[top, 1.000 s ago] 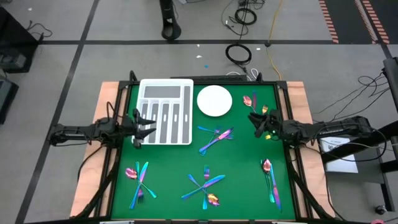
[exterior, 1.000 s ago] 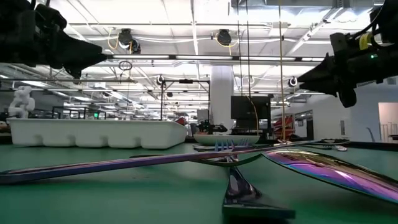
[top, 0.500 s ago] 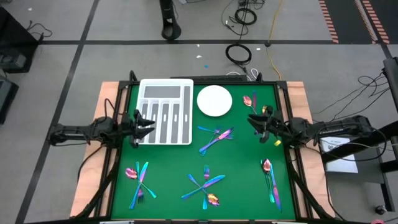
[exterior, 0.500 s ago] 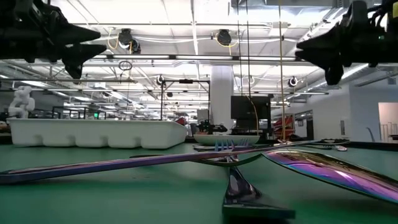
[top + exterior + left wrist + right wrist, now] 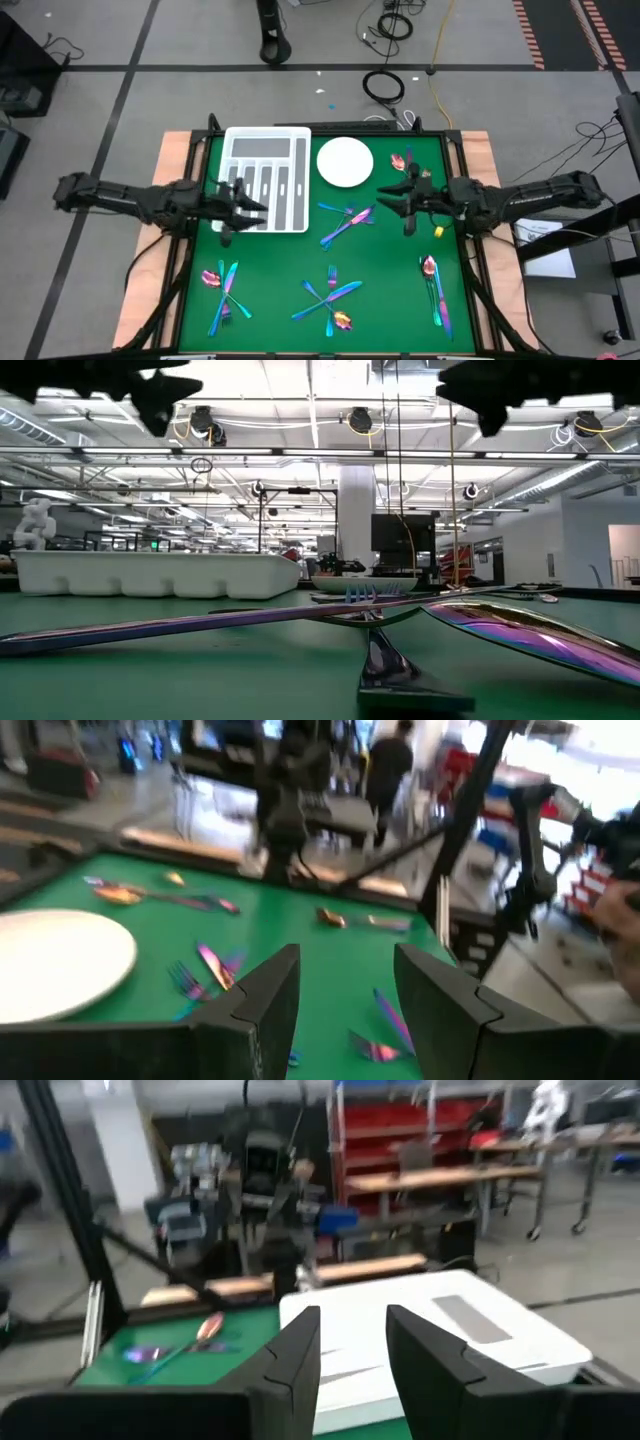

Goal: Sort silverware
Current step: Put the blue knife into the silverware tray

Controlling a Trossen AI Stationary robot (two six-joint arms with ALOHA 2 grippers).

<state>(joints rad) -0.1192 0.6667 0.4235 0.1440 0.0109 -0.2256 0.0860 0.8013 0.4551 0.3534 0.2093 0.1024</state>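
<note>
Iridescent silverware lies flat on the green mat in several small heaps: mid-table (image 5: 348, 220), near left (image 5: 222, 290), near centre (image 5: 330, 298), near right (image 5: 435, 290) and far right (image 5: 405, 165). The low view shows the near-centre heap close up (image 5: 370, 615). My left gripper (image 5: 252, 206) hovers open above the near middle part of the white divided tray (image 5: 267, 180); its wrist view shows empty fingers (image 5: 345, 1010). My right gripper (image 5: 393, 196) hovers open between the far-right heap and the mid-table heap, also empty (image 5: 352, 1355).
A round white plate (image 5: 345, 162) sits at the far edge, to the right of the tray. A small yellow bit (image 5: 438, 231) is attached to the right arm. Bare green mat shows between the heaps. A dark rail frames the mat.
Both arms have reached in toward the table's middle. The left gripper went from the tray's left edge to above its near middle part. The right gripper slid left from near the right rail. In the low view both now show higher in the picture. No silverware has moved.
</note>
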